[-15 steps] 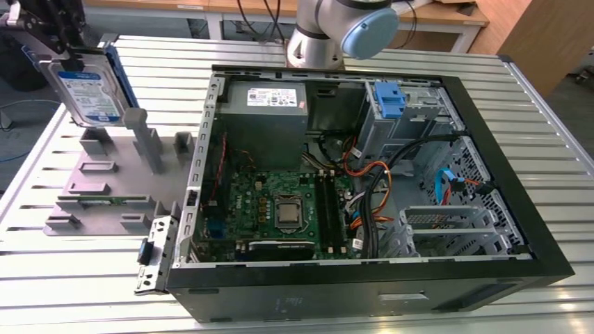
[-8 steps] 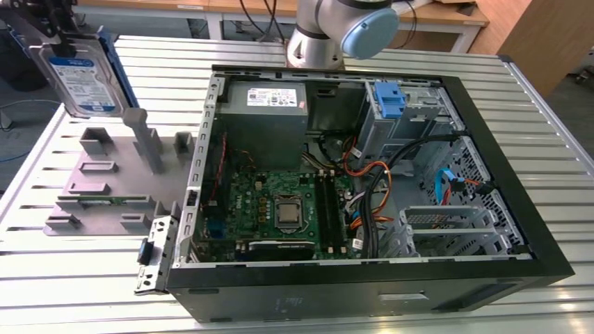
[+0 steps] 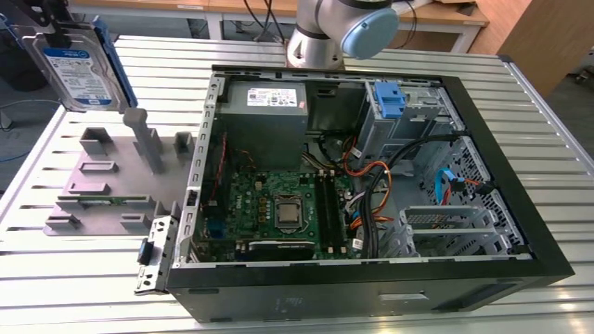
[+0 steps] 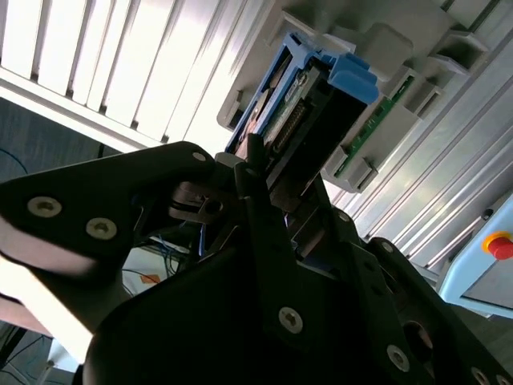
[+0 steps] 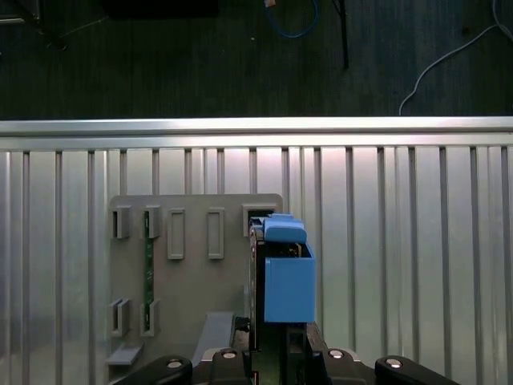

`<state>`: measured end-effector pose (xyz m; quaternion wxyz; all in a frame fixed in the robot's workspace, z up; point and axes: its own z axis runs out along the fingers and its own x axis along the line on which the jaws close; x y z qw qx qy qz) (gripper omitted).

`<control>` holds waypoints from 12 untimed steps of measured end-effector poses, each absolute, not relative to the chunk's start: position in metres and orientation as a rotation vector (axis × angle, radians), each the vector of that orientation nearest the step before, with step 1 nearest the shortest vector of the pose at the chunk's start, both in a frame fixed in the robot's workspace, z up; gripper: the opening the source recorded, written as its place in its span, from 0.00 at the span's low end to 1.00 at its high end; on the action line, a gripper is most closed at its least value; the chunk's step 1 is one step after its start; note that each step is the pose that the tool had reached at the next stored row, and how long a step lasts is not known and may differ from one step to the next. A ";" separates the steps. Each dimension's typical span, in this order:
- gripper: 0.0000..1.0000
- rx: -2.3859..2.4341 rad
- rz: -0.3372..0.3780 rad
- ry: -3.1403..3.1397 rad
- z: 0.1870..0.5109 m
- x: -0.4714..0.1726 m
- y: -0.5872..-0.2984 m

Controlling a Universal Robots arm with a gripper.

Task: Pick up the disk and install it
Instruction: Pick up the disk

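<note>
Gripper (image 4: 275, 180) clamped on the disk (image 3: 83, 73); disk held upright, clear above the grey holder tray (image 3: 121, 184); both at the exterior view's left of the open computer case (image 3: 371, 278).

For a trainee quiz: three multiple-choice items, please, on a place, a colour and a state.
1. Where is the flat silver-grey metal disk? A inside the computer case; B flat on the table; C in the air over the grey slotted holder plate.
2. Its plastic carrier frame is: A red; B blue; C yellow.
3. The tool is: A shut on the disk; B open; C touching nothing.
Answers: C, it hangs above the plate; B, blue shows in both wrist views; A, it clamps the disk.
</note>
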<state>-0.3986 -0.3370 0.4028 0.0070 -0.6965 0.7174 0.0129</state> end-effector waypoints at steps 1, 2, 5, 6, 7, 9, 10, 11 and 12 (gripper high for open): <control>0.35 -2.179 0.040 2.244 0.403 -0.399 -0.337; 0.35 -2.179 0.040 2.244 0.403 -0.399 -0.337; 0.35 -2.179 0.040 2.244 0.404 -0.399 -0.337; 0.35 -2.179 0.040 2.244 0.404 -0.399 -0.337; 0.35 -2.179 0.040 2.244 0.405 -0.399 -0.337; 0.35 -2.179 0.040 2.244 0.408 -0.399 -0.337; 0.35 -2.179 0.040 2.244 0.411 -0.399 -0.337; 0.35 -2.179 0.040 2.244 0.413 -0.399 -0.337; 0.35 -2.179 0.040 2.244 0.415 -0.399 -0.337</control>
